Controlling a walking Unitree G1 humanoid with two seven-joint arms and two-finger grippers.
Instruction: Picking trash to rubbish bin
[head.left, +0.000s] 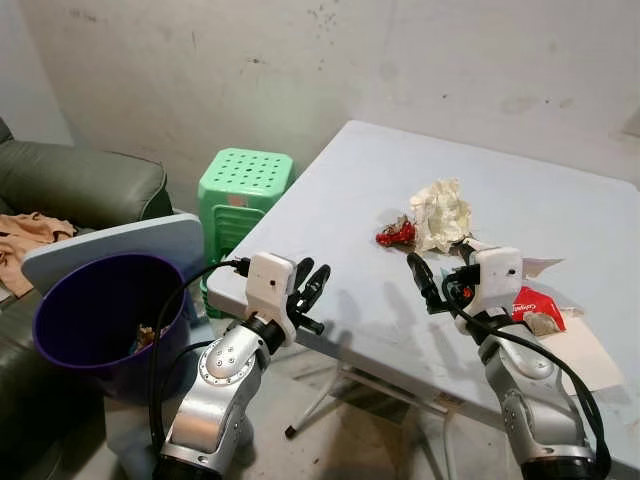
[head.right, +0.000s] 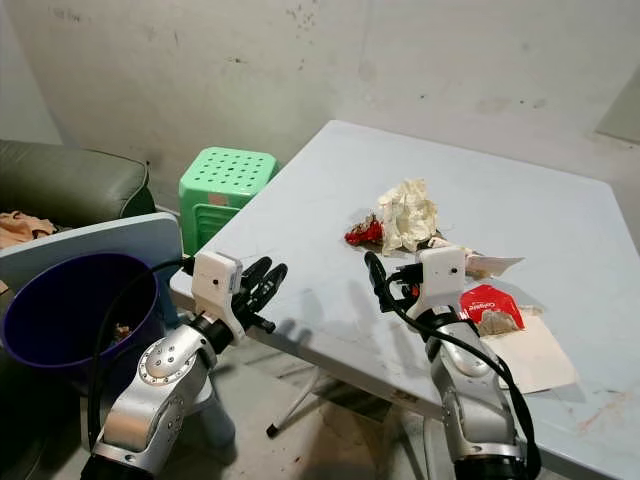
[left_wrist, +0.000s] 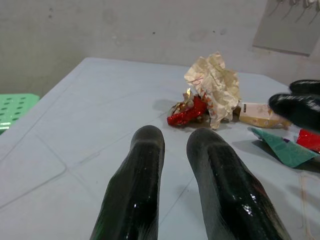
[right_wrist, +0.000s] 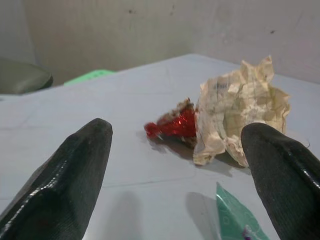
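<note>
From the left eye I have the table (head.left: 560, 200) ahead and the purple bin (head.left: 95, 310) on a light-blue chair off my left, beside the sofa (head.left: 70, 180) and green stool (head.left: 245, 180). A few scraps already lie at the bin's bottom, so some trash looks binned. What remains sits on the table: a crumpled paper (head.left: 440, 212), a red wrapper (head.left: 397, 233) touching it, and a red packet (head.left: 535, 305) on a flat sheet near my right arm.

In the right eye, my left gripper (head.right: 255, 290) hovers over the table's near edge, empty, its fingers close together. My right gripper (head.right: 395, 280) hangs just short of the wrapper and paper.

The left wrist looks across the tabletop at the wrapper and paper, both well ahead of its nearly closed fingers (left_wrist: 135, 200). A green scrap (left_wrist: 280, 147) and a small box (left_wrist: 260, 112) lie off to one side.

The right wrist has its fingers (right_wrist: 75, 170) spread wide and holding nothing, the wrapper and paper framed between them. I judge the next pick is about to start and most of the table trash is still to go.
</note>
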